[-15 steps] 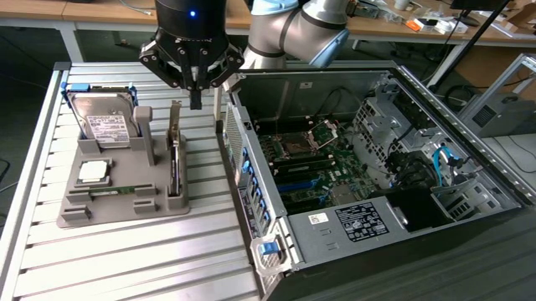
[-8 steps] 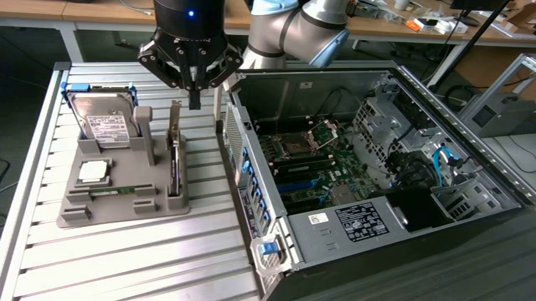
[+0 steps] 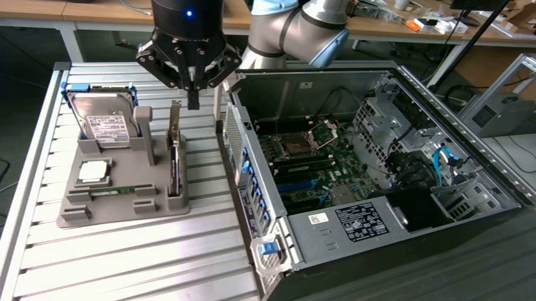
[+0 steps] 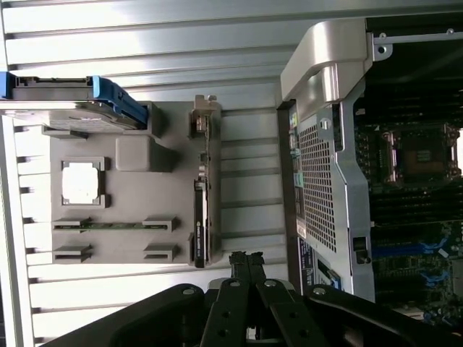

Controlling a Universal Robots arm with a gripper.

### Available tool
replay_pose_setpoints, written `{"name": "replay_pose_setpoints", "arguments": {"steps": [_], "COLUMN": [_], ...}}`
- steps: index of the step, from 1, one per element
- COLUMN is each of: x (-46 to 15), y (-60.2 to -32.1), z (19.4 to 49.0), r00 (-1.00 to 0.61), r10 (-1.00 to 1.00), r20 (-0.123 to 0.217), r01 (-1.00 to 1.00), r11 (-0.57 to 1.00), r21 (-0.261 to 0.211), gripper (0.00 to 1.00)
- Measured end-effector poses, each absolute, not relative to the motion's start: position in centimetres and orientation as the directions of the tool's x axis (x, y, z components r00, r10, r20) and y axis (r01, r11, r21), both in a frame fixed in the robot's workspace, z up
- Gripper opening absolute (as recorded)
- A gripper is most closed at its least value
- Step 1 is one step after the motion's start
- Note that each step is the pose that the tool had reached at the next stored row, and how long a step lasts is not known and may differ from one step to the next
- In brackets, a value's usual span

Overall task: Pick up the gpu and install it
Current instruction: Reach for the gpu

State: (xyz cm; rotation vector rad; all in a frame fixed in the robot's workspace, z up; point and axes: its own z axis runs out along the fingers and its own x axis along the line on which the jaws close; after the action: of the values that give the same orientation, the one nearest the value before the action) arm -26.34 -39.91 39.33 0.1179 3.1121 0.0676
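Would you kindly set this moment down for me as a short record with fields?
gripper: shut, empty, hovering above one end of the gpu, not touching it
gpu: thin dark flat card with metal end bracket, standing on edge in the tray, not lifted
grey holder tray: also carries a boxy silver hard drive, a square silver processor and a narrow green memory strip
open computer case: on the exterior view's right of the tray, motherboard exposed
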Motion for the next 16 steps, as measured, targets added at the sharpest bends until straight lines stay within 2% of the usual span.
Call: {"name": "replay_pose_setpoints", "arguments": {"steps": [16], "x": [-26.78], "y": [-39.91], "z": [39.33], "r00": [-0.997], "r10": [0.076], "r20": [-0.025], "r01": [0.075], "r11": [0.996], "r21": [0.044], "gripper": [0.11]}}
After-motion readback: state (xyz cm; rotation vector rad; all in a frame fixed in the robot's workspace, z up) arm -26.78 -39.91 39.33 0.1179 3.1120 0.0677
